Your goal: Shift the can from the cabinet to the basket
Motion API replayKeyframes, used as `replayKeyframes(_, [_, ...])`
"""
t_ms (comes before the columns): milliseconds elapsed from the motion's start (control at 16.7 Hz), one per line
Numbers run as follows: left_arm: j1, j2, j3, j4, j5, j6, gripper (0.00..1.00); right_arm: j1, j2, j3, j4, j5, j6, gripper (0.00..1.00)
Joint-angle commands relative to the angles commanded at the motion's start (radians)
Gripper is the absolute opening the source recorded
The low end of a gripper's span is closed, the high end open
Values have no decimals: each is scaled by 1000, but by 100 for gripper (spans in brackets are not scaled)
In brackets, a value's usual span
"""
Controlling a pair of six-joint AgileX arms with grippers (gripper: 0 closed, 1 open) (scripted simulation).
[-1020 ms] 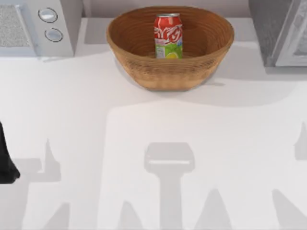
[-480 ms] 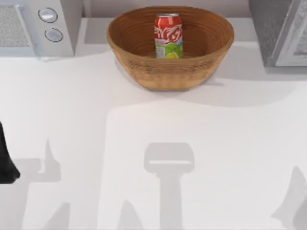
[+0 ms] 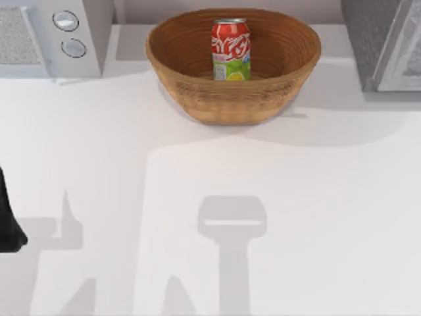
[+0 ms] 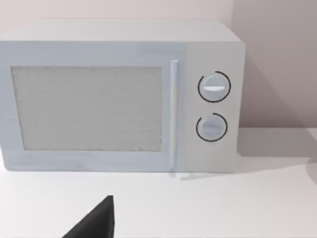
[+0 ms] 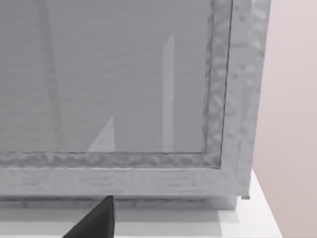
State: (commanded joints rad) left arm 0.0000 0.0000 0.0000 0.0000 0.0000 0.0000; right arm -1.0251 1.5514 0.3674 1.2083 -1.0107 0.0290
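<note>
Standing upright inside the basket (image 3: 197, 99) at top centre of the frame, the can (image 3: 231, 49) is placed, well apart from the cabinet (image 3: 368, 39) at upper right. My right arm's shadow has cleared the surface's (image 3: 316, 197) lower right since a second ago, so it's retracted and the task looks done. Can't tell either gripper's opening; left arm parked at left edge.

Red can (image 3: 231, 49) stands upright inside the wicker basket (image 3: 197, 99)
</note>
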Motion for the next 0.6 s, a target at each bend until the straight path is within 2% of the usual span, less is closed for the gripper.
replayKeyframes(360, [0,0,0,0,0,0,100,-1,-6,29,-34,2,0,100])
replayKeyframes(600, [0,0,0,0,0,0,100,-18,-17,207,-218,-9,0,100])
